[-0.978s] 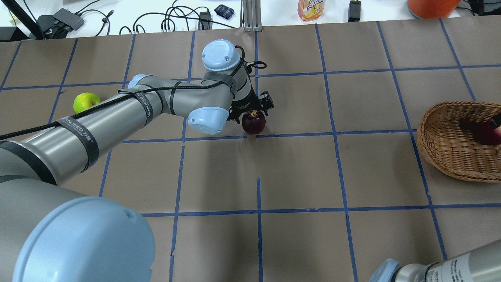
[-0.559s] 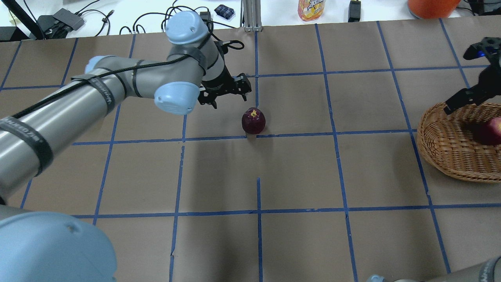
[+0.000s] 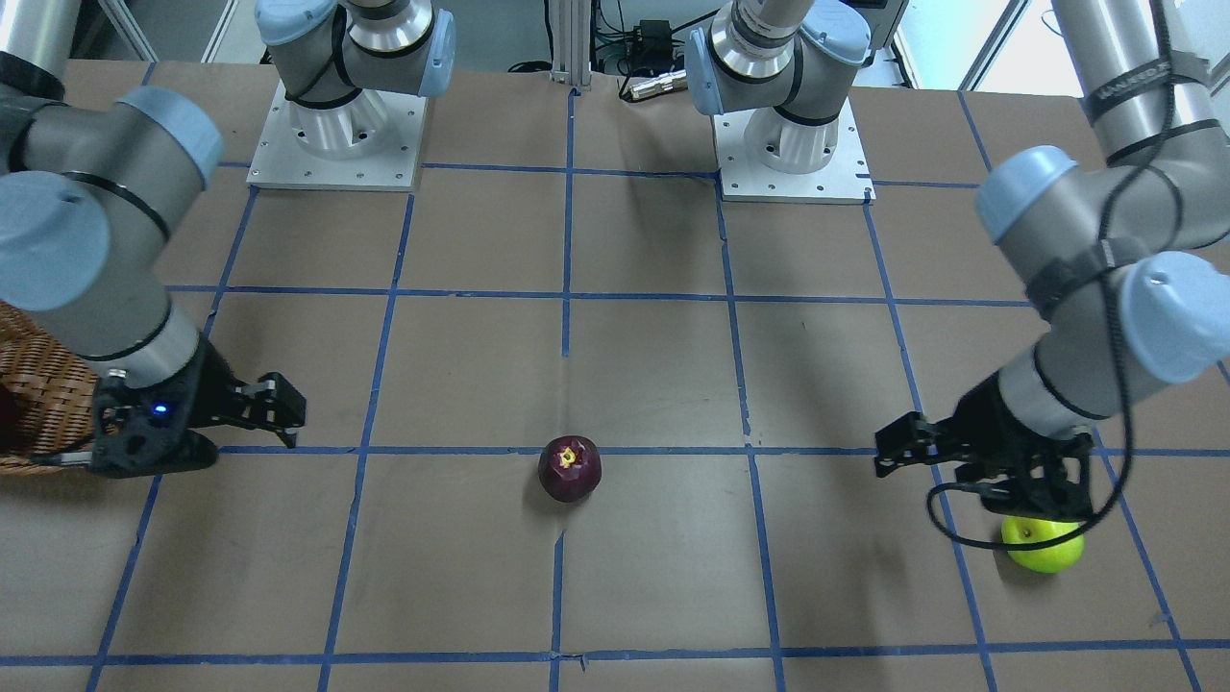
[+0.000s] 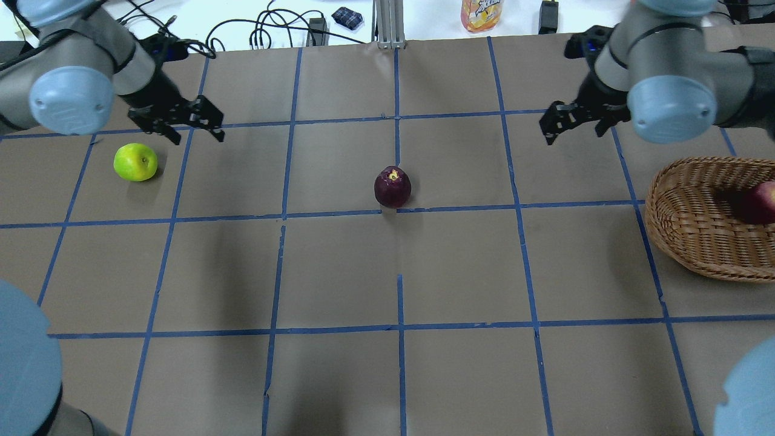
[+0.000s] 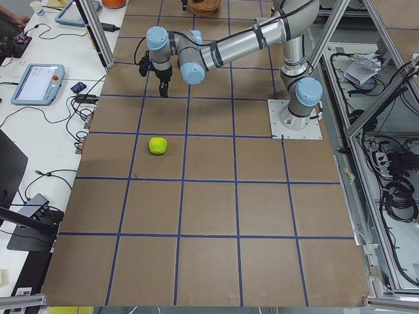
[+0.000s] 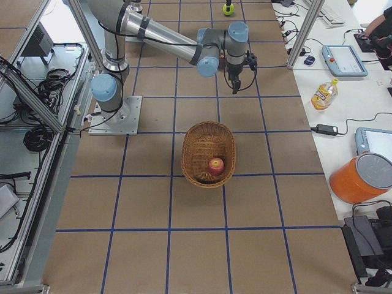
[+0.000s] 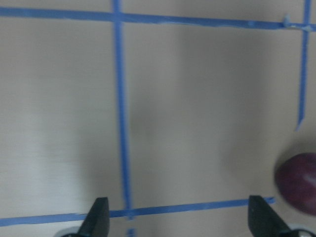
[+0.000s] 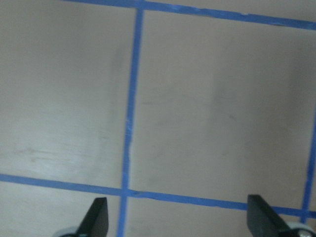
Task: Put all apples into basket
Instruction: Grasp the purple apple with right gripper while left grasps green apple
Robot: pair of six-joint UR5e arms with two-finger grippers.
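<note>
The yellow-green apple (image 4: 135, 161) lies at the table's far left, also in the front view (image 3: 1043, 548) and the left side view (image 5: 157, 145). My left gripper (image 4: 198, 136) is open and empty, just behind and to the right of it. The dark purple apple (image 4: 392, 186) sits at mid-table and shows at the right edge of the left wrist view (image 7: 298, 182). The wicker basket (image 4: 684, 224) stands at the far right with the red apple (image 4: 760, 203) inside. My right gripper (image 4: 572, 133) is open and empty, to the left of and behind the basket.
Brown paper with a blue tape grid covers the table (image 4: 460, 266). Cables, a juice bottle (image 4: 481, 13) and an orange bucket (image 4: 666, 11) lie on the white surface beyond the far edge. The right wrist view shows only bare paper (image 8: 207, 123) between the fingertips (image 8: 97, 217).
My left gripper left the purple apple on the table and swung left to beside the green apple. My right gripper rose from the basket and moved left, with the red apple still inside.
</note>
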